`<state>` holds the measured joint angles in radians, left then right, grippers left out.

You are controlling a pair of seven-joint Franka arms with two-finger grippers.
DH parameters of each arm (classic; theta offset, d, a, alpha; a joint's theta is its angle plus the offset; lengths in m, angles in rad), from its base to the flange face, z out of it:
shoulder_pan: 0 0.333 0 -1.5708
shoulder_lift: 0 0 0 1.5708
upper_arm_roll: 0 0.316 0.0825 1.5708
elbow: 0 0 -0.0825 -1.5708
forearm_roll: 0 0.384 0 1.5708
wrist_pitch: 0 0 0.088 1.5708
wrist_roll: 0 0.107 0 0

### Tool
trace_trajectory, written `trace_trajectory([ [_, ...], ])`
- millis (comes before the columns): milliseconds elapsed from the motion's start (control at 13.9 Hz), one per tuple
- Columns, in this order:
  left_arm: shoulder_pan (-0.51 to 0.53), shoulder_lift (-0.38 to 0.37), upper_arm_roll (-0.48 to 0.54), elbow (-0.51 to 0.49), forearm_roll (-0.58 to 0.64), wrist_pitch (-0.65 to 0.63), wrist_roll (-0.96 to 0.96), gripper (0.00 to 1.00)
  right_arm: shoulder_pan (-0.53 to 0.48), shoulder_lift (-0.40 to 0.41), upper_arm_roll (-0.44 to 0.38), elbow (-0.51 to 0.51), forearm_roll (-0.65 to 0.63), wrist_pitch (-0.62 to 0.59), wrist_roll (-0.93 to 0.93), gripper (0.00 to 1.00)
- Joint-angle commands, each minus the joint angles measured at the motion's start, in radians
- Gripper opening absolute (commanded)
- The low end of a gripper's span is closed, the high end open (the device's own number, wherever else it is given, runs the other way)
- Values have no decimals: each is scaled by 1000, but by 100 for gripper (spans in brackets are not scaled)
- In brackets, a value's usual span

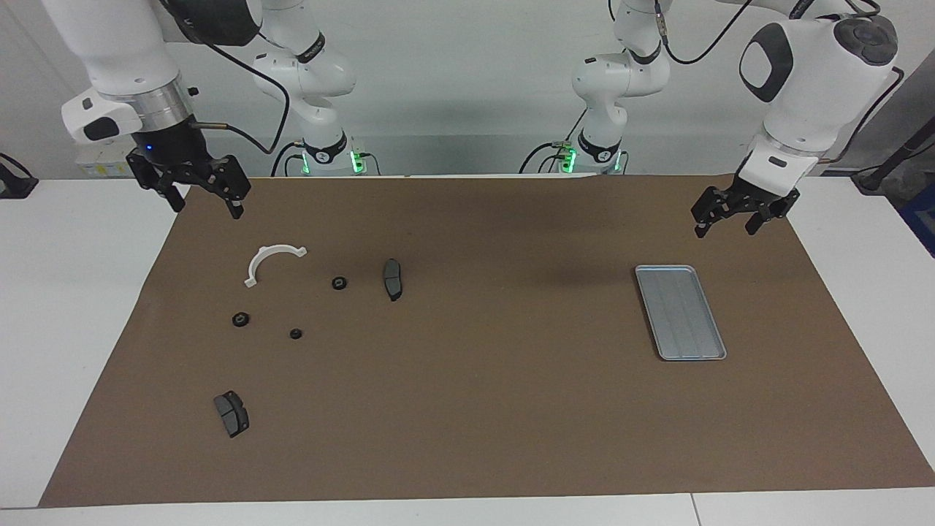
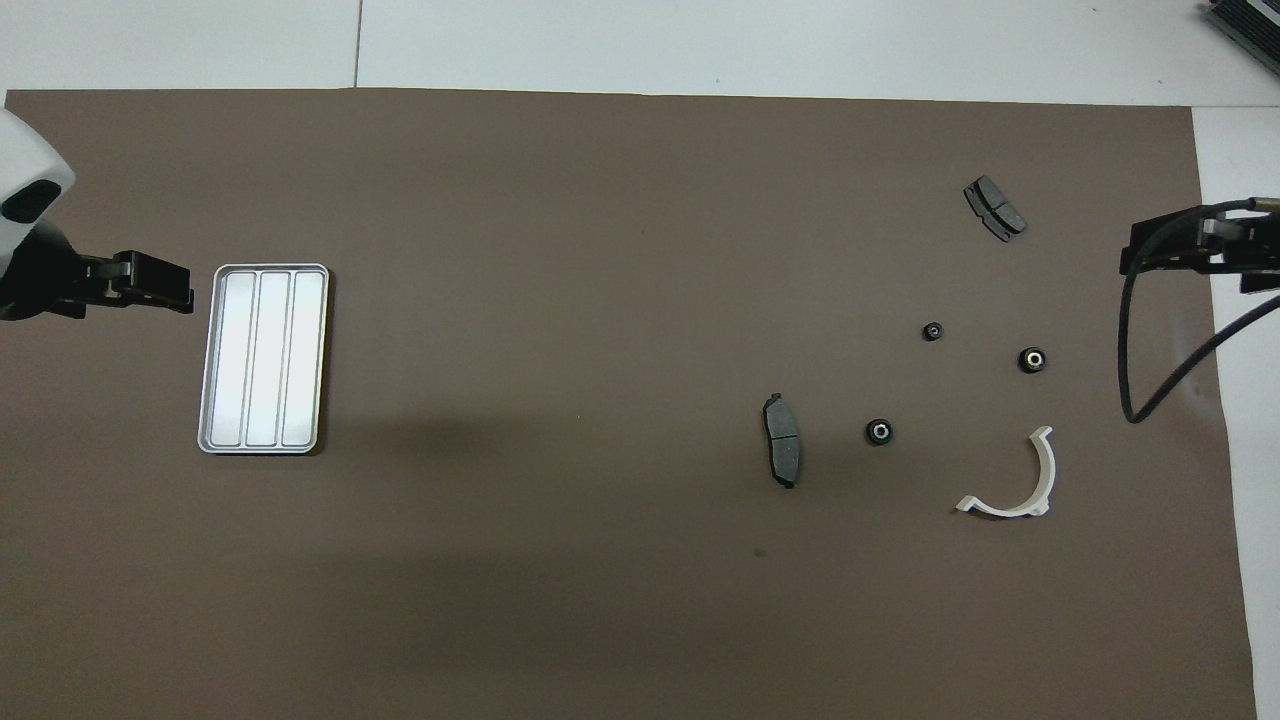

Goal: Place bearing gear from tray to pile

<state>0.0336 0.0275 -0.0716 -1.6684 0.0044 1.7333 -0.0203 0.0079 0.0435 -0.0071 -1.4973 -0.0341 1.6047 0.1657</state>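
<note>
While both jaws gape empty aloft, three bearing gears (image 1: pixel 339 283) among the pile, well apart.

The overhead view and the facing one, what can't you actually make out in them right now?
- Right gripper, overhead view: wrist cut off by the picture's edge.
- Left gripper, overhead view: wrist cut off at the edge.
- Three small black round parts, both views: too small to tell teeth or type.
- Tray: nothing shows in it.

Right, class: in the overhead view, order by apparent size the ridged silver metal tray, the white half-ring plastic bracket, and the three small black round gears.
1. Silver metal tray
2. White half-ring bracket
3. Three black gears: the first two look alike; the third looks smallest.
</note>
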Motion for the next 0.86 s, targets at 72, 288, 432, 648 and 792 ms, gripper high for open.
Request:
trace_trajectory([
  [72,5,-27,-4,-17,13,0,8,100,7,18,-14,32,16,-55,-26,100],
  [288,5,-27,-4,-17,13,0,8,100,20,15,-13,23,11,-80,-26,100],
  [432,5,-27,-4,-17,13,0,8,100,20,9,-13,11,10,-83,-34,100],
  [648,5,-27,-4,-17,13,0,8,100,20,4,1,3,11,-101,-72,100],
  [792,5,-27,-4,-17,13,2,8,100,21,1,1,3,11,-101,-65,100],
])
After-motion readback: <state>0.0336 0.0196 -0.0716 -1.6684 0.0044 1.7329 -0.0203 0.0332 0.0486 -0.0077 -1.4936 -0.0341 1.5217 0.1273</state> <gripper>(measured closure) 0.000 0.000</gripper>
